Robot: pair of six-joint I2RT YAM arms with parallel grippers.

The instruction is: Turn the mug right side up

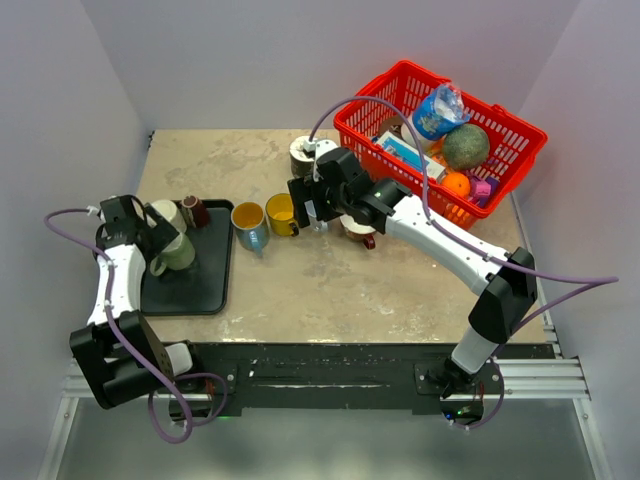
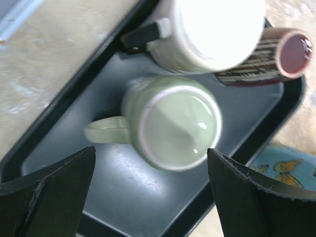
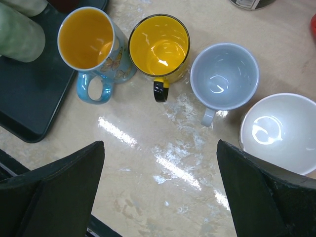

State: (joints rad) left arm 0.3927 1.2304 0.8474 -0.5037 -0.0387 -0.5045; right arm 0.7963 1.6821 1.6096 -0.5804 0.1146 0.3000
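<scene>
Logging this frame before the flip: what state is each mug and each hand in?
green mug: standing on the tray, seemingly base up
black-handled mug: standing, glare hides which end up
brown mug: lying on its side
blue mug: upright, empty
yellow mug: upright, empty
grey mug: upright, empty
white cup: upright, empty
left hand: open
right hand: open

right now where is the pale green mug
Top view: the pale green ceramic mug stands on the flat black tray at the left of the table, beside a white ceramic mug.
</scene>
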